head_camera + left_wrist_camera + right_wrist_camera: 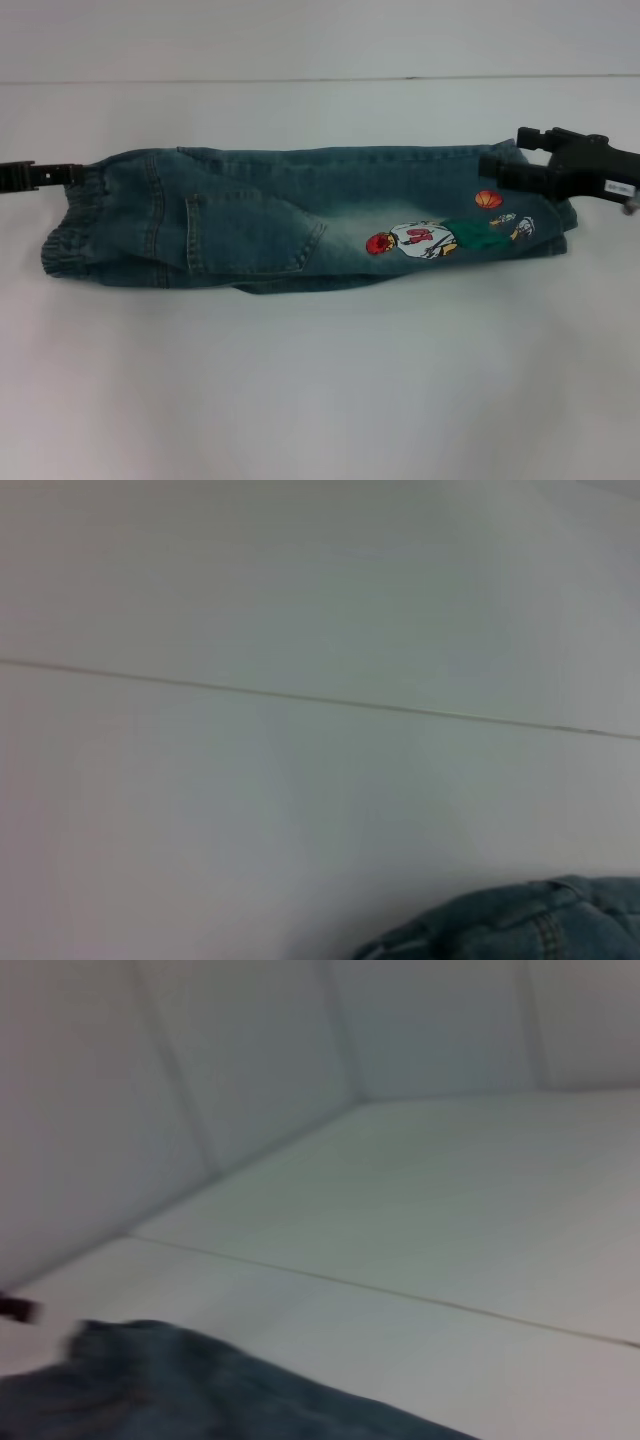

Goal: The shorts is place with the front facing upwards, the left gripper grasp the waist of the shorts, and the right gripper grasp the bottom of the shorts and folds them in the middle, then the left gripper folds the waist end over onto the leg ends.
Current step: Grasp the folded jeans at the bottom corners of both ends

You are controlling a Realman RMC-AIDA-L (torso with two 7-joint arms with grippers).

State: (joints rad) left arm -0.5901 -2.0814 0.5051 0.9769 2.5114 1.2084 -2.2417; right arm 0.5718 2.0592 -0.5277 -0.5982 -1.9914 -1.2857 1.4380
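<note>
The blue denim shorts [300, 220] lie on the white table [320, 380], folded lengthwise into a long band with the patch pocket and the basketball-player picture on top. The gathered waist [62, 245] is at the left end. My left gripper [78, 173] is over its far corner and is open. The leg ends [548, 228] are at the right. My right gripper [495, 172] is over their far corner, open above the hem, where the cloth bunches up slightly. Denim fills a corner of the left wrist view [520, 925] and of the right wrist view [180, 1390].
A seam in the tabletop runs straight behind the shorts, with more tabletop beyond it. Bare tabletop lies in front of the shorts and to both sides.
</note>
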